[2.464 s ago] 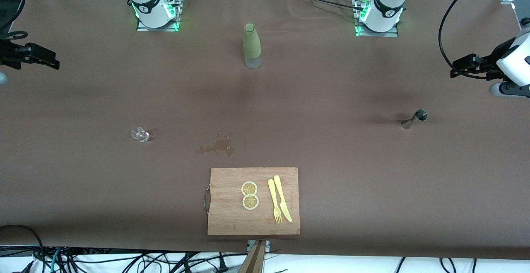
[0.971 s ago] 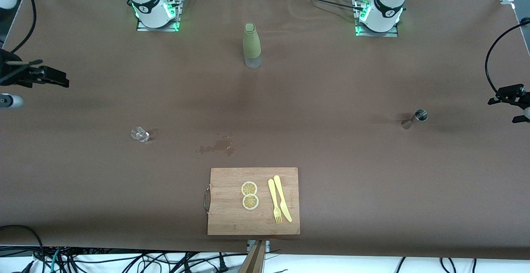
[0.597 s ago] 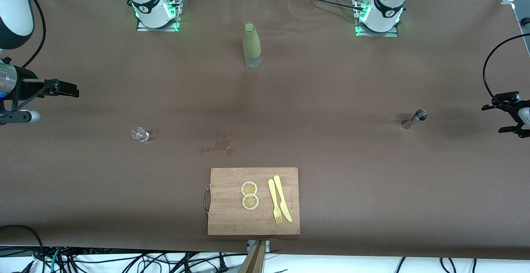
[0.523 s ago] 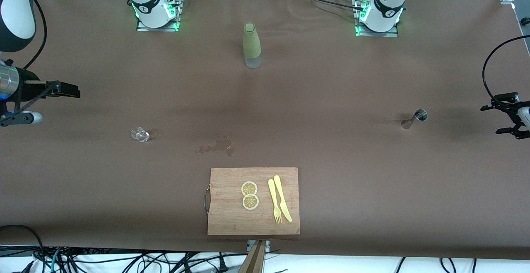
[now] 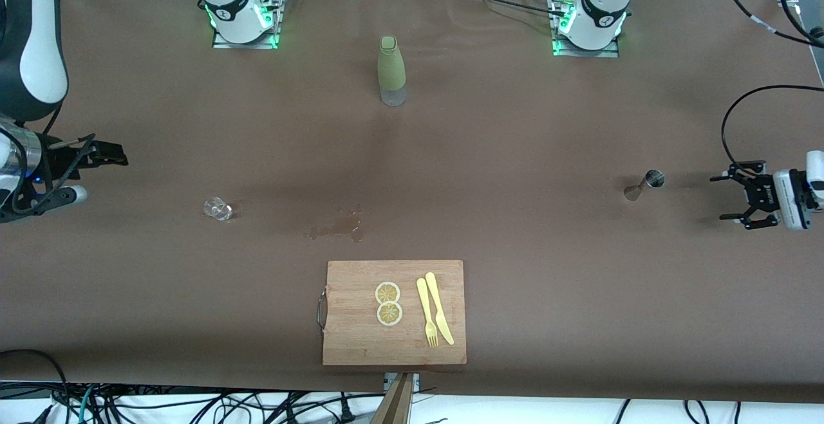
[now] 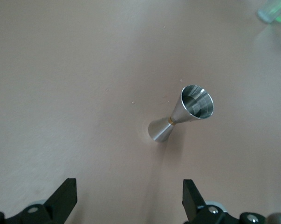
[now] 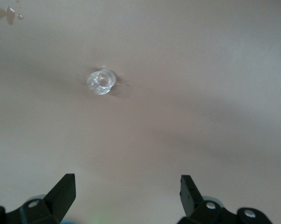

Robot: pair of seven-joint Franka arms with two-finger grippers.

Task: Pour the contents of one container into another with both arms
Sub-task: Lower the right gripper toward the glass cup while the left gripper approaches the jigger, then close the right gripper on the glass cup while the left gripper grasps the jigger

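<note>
A wooden board [image 5: 351, 340] at six o'clock holds two lemon slices [image 5: 387, 293], a yellow fork [image 5: 426, 314] and a knife [image 5: 439, 308].

right gripper [image 7: 126, 196] open over bare brown table [image 7: 201, 93], two black fingertips [image 7: 63, 191] spread wide and empty, small clear glass [image 7: 101, 81] upright on table near 11 o'clock of gripper, wet spill spots [image 7: 7, 13] past it, well apart

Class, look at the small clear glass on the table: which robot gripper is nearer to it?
Right. The right gripper, open, hangs at its own arm's end of the table, close to the clear glass; the left gripper, open, is by the metal jigger.
</note>
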